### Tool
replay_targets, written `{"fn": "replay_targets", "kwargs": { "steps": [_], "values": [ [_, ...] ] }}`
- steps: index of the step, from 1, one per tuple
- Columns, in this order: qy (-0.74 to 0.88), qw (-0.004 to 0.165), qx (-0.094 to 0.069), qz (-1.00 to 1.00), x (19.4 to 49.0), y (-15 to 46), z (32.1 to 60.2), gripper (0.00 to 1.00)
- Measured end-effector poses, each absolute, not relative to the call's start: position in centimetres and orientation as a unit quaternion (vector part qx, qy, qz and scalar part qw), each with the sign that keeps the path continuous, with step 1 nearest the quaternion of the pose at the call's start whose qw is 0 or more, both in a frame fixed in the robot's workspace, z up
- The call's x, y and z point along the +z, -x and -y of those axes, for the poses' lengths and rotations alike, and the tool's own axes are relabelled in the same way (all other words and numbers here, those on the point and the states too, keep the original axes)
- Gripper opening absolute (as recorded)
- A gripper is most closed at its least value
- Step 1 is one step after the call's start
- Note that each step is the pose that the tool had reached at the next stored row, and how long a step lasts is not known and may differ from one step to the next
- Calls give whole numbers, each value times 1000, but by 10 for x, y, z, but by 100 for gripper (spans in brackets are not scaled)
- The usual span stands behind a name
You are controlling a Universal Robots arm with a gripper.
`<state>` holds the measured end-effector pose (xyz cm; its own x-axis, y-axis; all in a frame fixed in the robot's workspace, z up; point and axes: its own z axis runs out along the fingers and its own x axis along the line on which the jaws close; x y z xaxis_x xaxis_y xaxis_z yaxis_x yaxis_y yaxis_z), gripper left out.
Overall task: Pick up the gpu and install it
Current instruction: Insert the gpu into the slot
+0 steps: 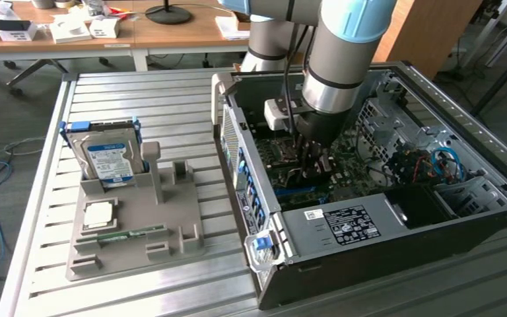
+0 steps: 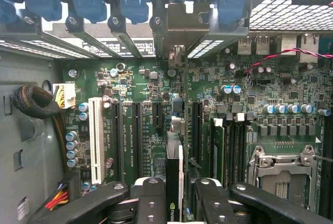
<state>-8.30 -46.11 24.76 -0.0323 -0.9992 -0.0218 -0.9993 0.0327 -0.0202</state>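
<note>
In the wrist view the gpu [image 2: 174, 154] is seen edge-on, a thin dark card with a green logo near my fingers [image 2: 152, 195]. Its grey metal bracket [image 2: 180, 24] sits at the case's rear slot openings. My gripper [image 2: 177, 190] is shut on the gpu, one finger on each face. The card stands upright over the green motherboard [image 2: 130, 83], between the black expansion slots [image 2: 136, 138]. Whether it is seated in a slot I cannot tell. In the exterior view my gripper [image 1: 315, 162] reaches down into the open computer case [image 1: 368, 228].
A white slot [image 2: 96, 141], memory slots [image 2: 229, 151] and the CPU socket [image 2: 283, 172] lie around the card. Blue latches [image 2: 88, 0] line the rear wall. On the slatted table [image 1: 130, 99] a grey holder [image 1: 179, 244] carries a hard drive [image 1: 108, 158] and a memory stick [image 1: 130, 233].
</note>
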Motion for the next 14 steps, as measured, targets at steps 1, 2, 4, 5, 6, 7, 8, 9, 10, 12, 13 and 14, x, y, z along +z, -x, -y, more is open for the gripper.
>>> {"fn": "replay_targets", "kwargs": {
  "steps": [1,2,4,5,6,7,8,9,10,12,13,14],
  "values": [
    [695,15,0,-718,248,83,461,26],
    [695,15,0,-718,248,83,461,26],
    [695,15,0,-718,247,83,461,26],
    [695,15,0,-718,247,83,461,26],
    [695,15,0,-718,247,83,461,26],
    [695,15,0,-718,247,83,461,26],
    [695,15,0,-718,247,83,461,26],
    [695,15,0,-718,247,83,461,26],
    [695,15,0,-718,247,83,461,26],
    [695,15,0,-718,247,83,461,26],
    [695,15,0,-718,247,83,461,26],
    [695,15,0,-718,247,83,461,26]
  ]
}}
